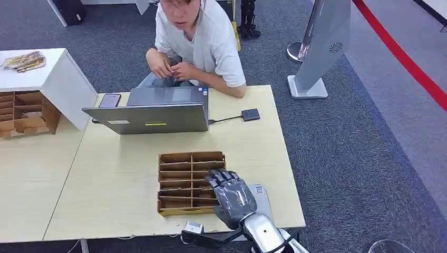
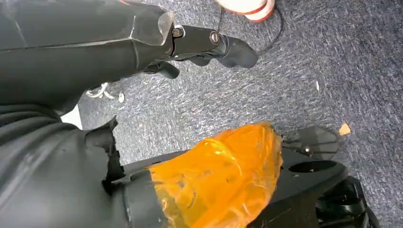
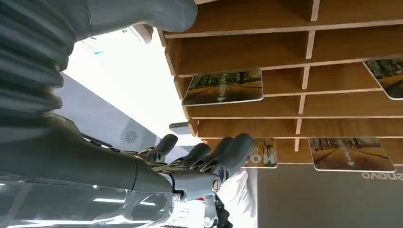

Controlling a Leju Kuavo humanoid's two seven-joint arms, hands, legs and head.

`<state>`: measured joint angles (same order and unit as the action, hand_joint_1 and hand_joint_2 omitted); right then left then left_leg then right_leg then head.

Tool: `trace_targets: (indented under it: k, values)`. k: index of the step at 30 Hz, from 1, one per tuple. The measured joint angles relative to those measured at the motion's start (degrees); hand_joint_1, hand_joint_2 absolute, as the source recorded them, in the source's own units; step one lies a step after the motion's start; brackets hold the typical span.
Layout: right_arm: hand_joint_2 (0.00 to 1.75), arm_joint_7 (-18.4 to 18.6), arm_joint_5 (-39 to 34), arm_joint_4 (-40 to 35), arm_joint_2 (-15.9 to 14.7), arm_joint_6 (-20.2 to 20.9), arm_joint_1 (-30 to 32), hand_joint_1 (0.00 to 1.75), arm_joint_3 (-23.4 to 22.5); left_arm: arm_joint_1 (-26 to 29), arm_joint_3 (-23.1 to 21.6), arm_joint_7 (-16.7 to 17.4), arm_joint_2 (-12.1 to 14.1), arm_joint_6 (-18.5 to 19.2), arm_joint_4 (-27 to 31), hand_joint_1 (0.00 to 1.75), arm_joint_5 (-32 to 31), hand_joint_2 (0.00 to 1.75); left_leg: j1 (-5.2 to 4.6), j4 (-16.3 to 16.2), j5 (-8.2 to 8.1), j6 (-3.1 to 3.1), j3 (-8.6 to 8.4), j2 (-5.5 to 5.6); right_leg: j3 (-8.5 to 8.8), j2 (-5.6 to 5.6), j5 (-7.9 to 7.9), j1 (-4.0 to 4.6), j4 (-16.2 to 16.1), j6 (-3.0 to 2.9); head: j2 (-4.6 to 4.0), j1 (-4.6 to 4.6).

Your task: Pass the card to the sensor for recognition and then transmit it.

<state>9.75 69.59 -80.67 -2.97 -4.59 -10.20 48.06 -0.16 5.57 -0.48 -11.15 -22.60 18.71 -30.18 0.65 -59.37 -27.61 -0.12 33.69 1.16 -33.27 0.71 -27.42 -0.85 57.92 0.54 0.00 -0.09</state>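
Cards [image 3: 223, 87] are seen lying in the slots of the wooden rack [image 1: 184, 182] on the worktop [image 1: 105, 190], in front of a laptop [image 1: 150, 117]. The right hand [image 1: 232, 196] is held over the rack's right edge, fingers [image 3: 233, 149] extended and grasping nothing. The left hand [image 2: 209, 45] is seen above carpet, nothing grasped.

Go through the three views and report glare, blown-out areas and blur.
Head view: even, soft light, sharp throughout, no glare on the table. Right wrist view: the background beside the rack is blown out to white; the cards stay readable, the right hand slightly soft. Left wrist view: the left hand is sharp; the orange film shows bright highlights.
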Motion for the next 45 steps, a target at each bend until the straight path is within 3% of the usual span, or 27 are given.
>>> trace_targets:
  k: [39,42,43,44,45]
  values:
    - [1.75,1.66,0.44,1.79,1.46,1.05,-0.84,0.49,-1.38,0.00,2.89,0.17,-0.79,1.20,0.55,0.00,-4.28,0.00,0.00,0.00,0.01,-0.01,0.00,0.00,0.00,0.00,0.00,0.00,0.01,0.00,0.00,0.00]
    - [1.75,1.66,0.44,1.79,1.48,1.05,-0.85,0.65,-1.40,0.00,2.89,0.19,-0.79,1.20,0.55,0.00,-4.28,0.00,0.00,0.00,0.01,-0.01,0.00,0.00,0.00,0.00,0.00,0.00,0.01,0.00,0.00,0.00]
    - [1.75,1.64,0.44,1.79,1.48,1.05,-0.85,0.87,-1.40,0.00,2.89,0.17,-0.79,1.20,0.55,0.00,-4.28,0.00,0.00,0.00,0.01,-0.01,0.00,0.00,0.00,0.00,0.00,0.00,0.01,0.00,0.00,0.00]
    - [1.75,1.64,0.44,1.79,1.51,1.05,-0.85,1.24,-1.40,0.00,2.89,0.17,-0.79,1.20,0.57,0.00,-4.28,0.00,0.00,0.00,0.01,-0.01,0.00,0.00,0.00,0.00,0.00,0.00,0.01,0.00,0.00,0.00]
    - [1.75,1.66,0.44,1.81,1.51,1.05,-0.85,1.29,-1.40,0.00,2.89,0.17,-0.79,1.20,0.57,0.00,-4.28,0.00,0.00,0.00,0.01,-0.01,0.00,0.00,0.00,0.00,0.00,0.00,0.01,0.00,0.00,0.00]
